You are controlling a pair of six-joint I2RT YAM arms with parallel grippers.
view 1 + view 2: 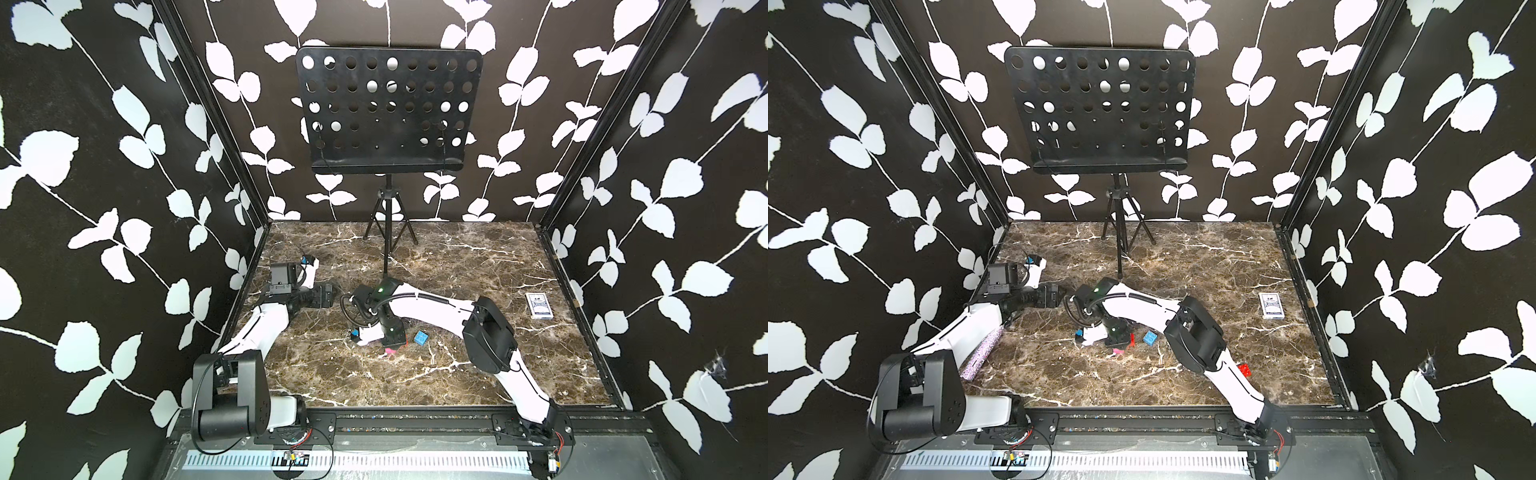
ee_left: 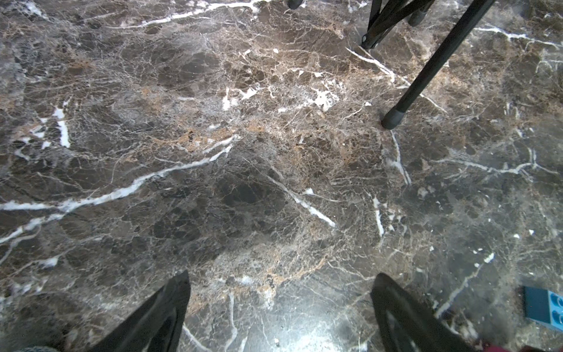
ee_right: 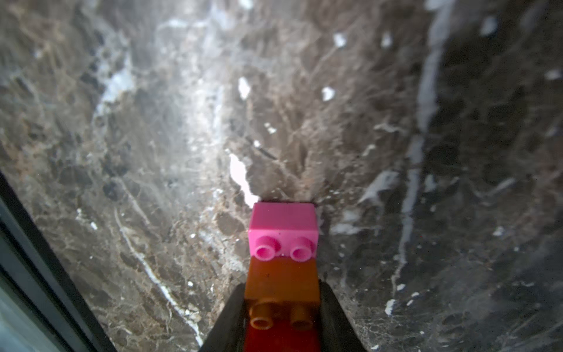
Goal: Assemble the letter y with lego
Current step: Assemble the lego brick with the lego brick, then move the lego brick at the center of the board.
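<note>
Separation is being risked: the pink brick [image 3: 283, 225] and orange brick [image 3: 281, 280], joined, are being pinched by the right hand [image 3: 281, 320] over the middle of the table [image 3: 152, 152], pink end down, so a skewed press could be snapping them apart. The left hand [image 2: 283, 304] is being held spread, empty.

blue brick [image 2: 539, 304] edge-cropped, red brick [image 1: 1245, 369] — half-hidden

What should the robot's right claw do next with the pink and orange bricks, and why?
Probably lower them onto the marble table and let go. The right claw is shut on the orange brick, with the pink brick on its end very near the tabletop. The blue brick lies loose beside it and the left claw is open and empty, so more pieces need joining.
</note>
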